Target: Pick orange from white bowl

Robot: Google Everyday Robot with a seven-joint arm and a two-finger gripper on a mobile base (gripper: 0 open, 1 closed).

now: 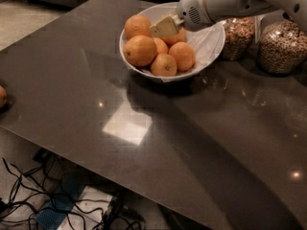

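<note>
Camera view: the white bowl (211,42) sits on the dark table (144,143), piled with oranges (140,50). The gripper (165,27) hovers inside the bowl's rim, right against the rear oranges; whether it is clenched or released, I cannot tell. Two cereal jars (238,37) stand just right of the bowl.

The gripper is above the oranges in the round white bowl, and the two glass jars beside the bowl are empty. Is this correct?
Not quite. In the camera view the two glass jars beside the round white bowl are full of cereal, not empty. The rest holds: the gripper is above the oranges in that bowl.
</note>
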